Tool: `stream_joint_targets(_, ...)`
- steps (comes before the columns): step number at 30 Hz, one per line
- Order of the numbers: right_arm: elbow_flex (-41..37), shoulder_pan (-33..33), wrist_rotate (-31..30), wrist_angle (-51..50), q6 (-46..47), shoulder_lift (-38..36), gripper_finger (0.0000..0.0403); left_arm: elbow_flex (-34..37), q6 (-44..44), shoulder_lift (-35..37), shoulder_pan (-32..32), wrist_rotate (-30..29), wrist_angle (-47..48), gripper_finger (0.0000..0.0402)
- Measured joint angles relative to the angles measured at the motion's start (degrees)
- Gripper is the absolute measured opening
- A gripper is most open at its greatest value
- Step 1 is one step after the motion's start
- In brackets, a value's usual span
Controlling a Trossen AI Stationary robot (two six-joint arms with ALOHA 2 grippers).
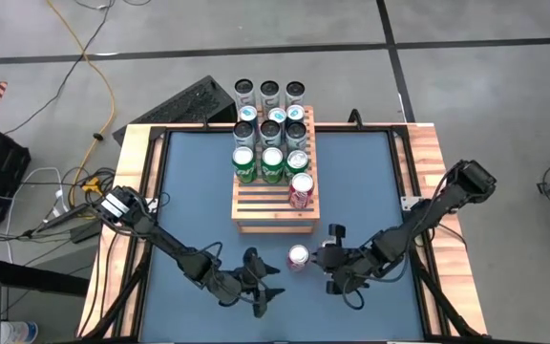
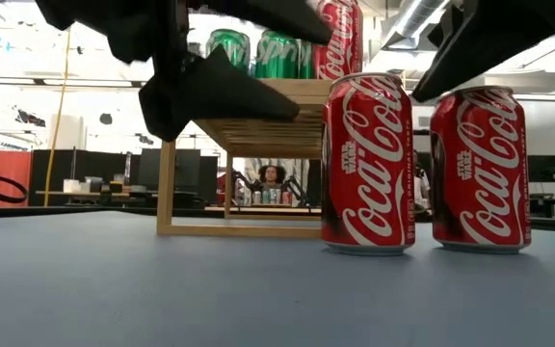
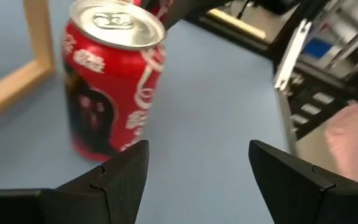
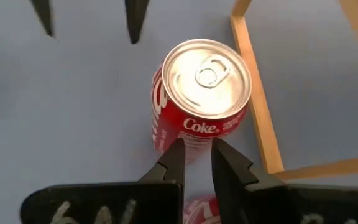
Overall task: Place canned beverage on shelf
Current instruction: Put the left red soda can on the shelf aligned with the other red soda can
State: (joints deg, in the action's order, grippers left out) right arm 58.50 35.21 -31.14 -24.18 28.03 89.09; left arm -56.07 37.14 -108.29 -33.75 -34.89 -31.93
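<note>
Red Coca-Cola can [image 1: 298, 256], silver lid, white script reading "Coke", stands upright on the blue tabletop [image 1: 189, 191] near its front edge, just before the slatted wooden shelf [image 1: 273, 208]. Left gripper [image 1: 261, 287] hangs released beside it. Right gripper [image 1: 333, 256], fingers nearly together, grasps nothing.

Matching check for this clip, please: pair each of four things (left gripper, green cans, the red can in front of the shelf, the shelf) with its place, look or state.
Things:
1. left gripper
2. green cans
3. red can
4. shelf

Descriptions:
A. stands upright on the blue table, off the rack
B. open, holding nothing
C. row of three across the slats
D. light-brown wood, slatted top

Pairs: 1-B, 2-C, 3-A, 4-D
</note>
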Motion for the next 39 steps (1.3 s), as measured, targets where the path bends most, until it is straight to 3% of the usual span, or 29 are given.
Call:
stream_joint_targets(7, 0.0, -0.5, 0.0, -2.2, 0.0, -0.8, 0.0063, 0.0, -6.9, 0.0, 2.7, -3.0, 1.7, 0.0263)
stream_joint_targets(12, 0.0, -0.5, -0.1, -2.4, 0.0, -0.8, 0.0063, 0.0, -6.2, 0.0, 5.0, -2.1, 2.0, 0.0263)
stream_joint_targets(20, 0.0, -2.0, -0.5, -4.1, -0.1, -0.8, 0.0063, 0.0, -14.4, 0.0, 7.6, 2.3, 6.9, 0.0264)
stream_joint_targets(27, 0.0, -2.0, -0.4, -4.1, -0.2, -0.9, 0.0063, 0.0, -17.6, 0.0, 11.7, 11.3, 4.0, 0.0298)
stream_joint_targets(32, 0.0, -2.0, -0.4, -4.1, -0.2, -0.9, 0.0063, 0.0, -21.9, 0.0, 12.3, 12.4, 4.7, 0.0332)
stream_joint_targets(39, 0.0, -2.0, -0.2, -3.5, -1.0, -0.9, 0.0063, 0.0, -19.2, 0.0, 12.3, 13.3, 4.4, 0.0344)
